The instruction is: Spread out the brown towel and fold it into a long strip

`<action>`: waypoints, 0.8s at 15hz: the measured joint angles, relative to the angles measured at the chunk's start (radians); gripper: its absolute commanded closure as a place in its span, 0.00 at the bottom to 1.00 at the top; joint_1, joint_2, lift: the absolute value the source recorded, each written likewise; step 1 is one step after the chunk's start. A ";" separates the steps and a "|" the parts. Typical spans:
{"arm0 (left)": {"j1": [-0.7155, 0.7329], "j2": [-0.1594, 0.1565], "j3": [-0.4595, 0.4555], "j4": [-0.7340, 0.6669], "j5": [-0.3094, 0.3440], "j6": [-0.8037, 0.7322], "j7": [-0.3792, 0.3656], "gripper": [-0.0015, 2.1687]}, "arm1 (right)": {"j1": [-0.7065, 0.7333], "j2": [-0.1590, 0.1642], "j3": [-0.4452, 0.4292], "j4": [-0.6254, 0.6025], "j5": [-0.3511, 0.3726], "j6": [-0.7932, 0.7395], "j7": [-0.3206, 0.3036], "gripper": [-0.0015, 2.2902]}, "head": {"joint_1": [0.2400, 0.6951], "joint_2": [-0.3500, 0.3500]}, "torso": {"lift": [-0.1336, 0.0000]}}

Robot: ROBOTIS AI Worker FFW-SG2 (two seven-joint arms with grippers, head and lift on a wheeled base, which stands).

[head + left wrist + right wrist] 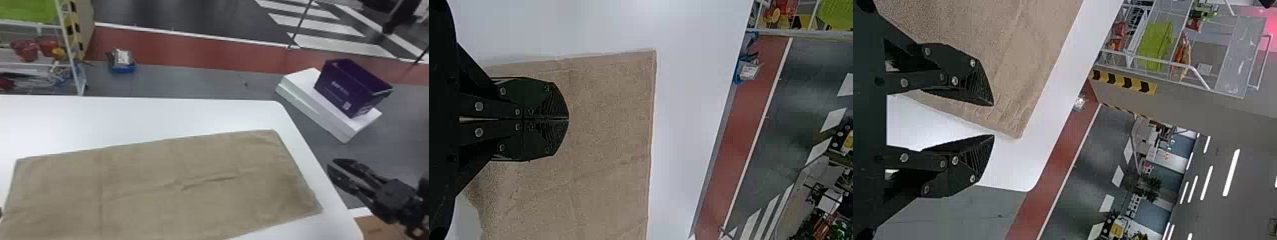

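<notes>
Brown towel (153, 172) lying flat and broad across the white surface (127, 118), creased near its middle, left gripper (1, 212) at the towel's left side with fingers closed, right gripper (331, 164) beside the surface's right edge, fingers apart

White table (134, 118), brown towel (143, 172) spread on it

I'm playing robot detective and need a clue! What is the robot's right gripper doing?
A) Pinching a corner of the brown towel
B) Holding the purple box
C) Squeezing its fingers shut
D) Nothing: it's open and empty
D: the right gripper has its two fingers spread apart with nothing gripped between them, while the brown towel lies spread on the white table.
</notes>
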 measured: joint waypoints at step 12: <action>0.054 0.003 -0.270 -0.021 -0.385 0.000 -0.019 0.79 | -0.029 -0.035 -0.001 0.049 -0.001 0.011 -0.016 0.44 | 1.00 0.00 | 0.08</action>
